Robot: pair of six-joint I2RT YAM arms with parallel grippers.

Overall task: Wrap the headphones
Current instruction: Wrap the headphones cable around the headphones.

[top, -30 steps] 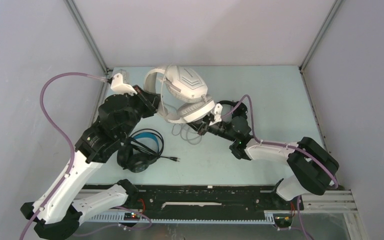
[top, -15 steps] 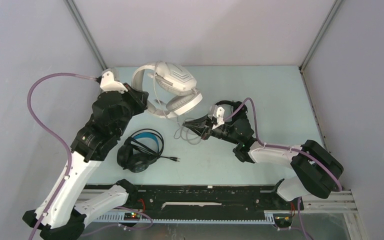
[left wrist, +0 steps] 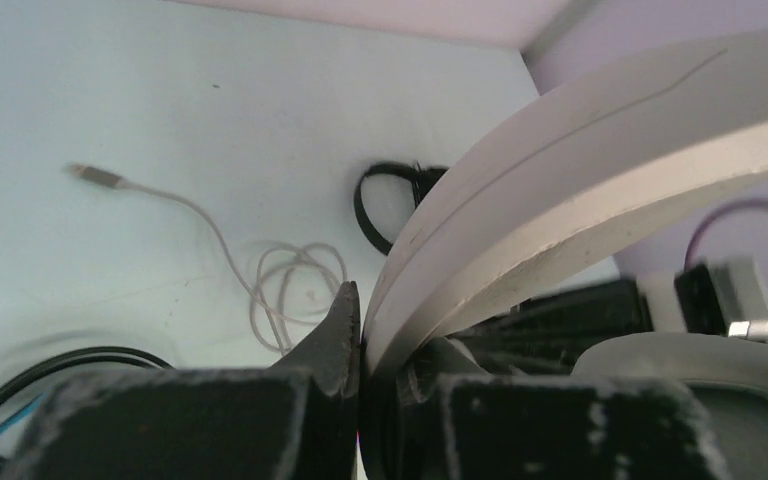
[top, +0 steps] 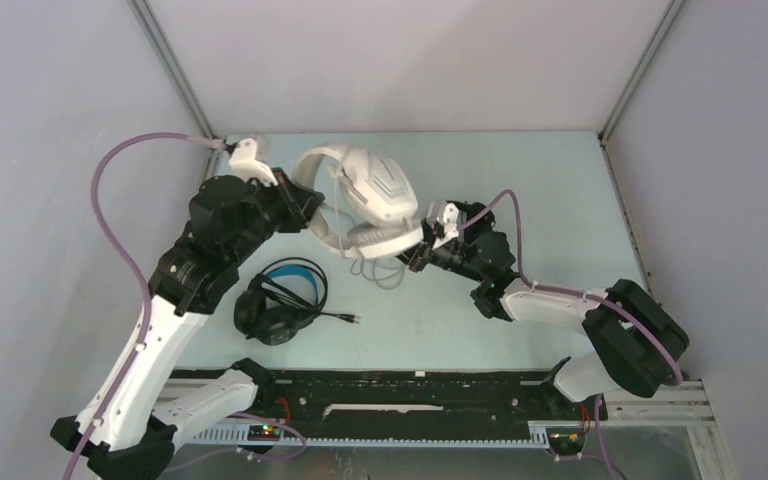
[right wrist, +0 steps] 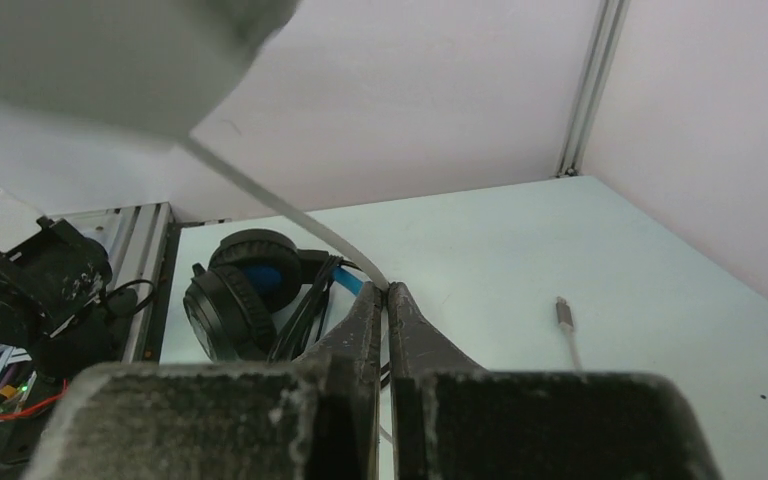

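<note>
Headband (left wrist: 580, 170) of white headphones (top: 370, 190) fast in left pincer (left wrist: 360, 320) grip; grey cable (right wrist: 280, 205) fast in closed right pincer (right wrist: 387, 295).

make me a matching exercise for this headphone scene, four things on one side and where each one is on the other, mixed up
Things:
1. white headphones
2. black and blue headphones
3. grey cable
4. small black headphones

Places:
A. lying on the table beside the left arm
B. pinched in the right end effector
C. headband clamped in the left end effector
D. on the table just behind the right end effector

Pairs: 1-C, 2-A, 3-B, 4-D
</note>
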